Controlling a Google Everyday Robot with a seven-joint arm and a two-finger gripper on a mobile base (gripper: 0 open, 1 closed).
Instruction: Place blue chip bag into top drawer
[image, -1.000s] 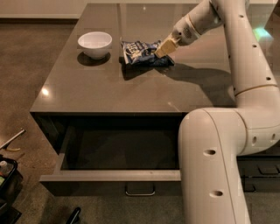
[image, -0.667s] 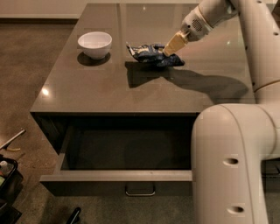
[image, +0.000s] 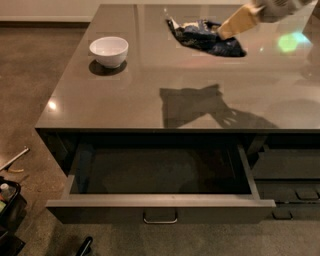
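The blue chip bag (image: 205, 37) hangs in the air above the counter, at the top centre of the camera view. It is dark blue and crinkled. My gripper (image: 231, 27) comes in from the top right and is shut on the bag's right side, with a tan finger (image: 237, 22) lying over it. The bag's shadow (image: 192, 105) falls on the counter well below it. The top drawer (image: 160, 205) stands pulled open at the front of the cabinet. It is wide, shallow and dark inside, with a small curved metal handle (image: 160, 218) on its front.
A white bowl (image: 108, 51) sits on the grey counter (image: 125, 100) at the left. Narrower dark drawers (image: 290, 175) with recessed handles are at the right of the cabinet. Dark objects (image: 7, 200) lie on the floor at the lower left.
My gripper has lifted the blue chip bag off the counter. The bag now hangs above its shadow, and the white arm has moved up so it no longer covers the right side.
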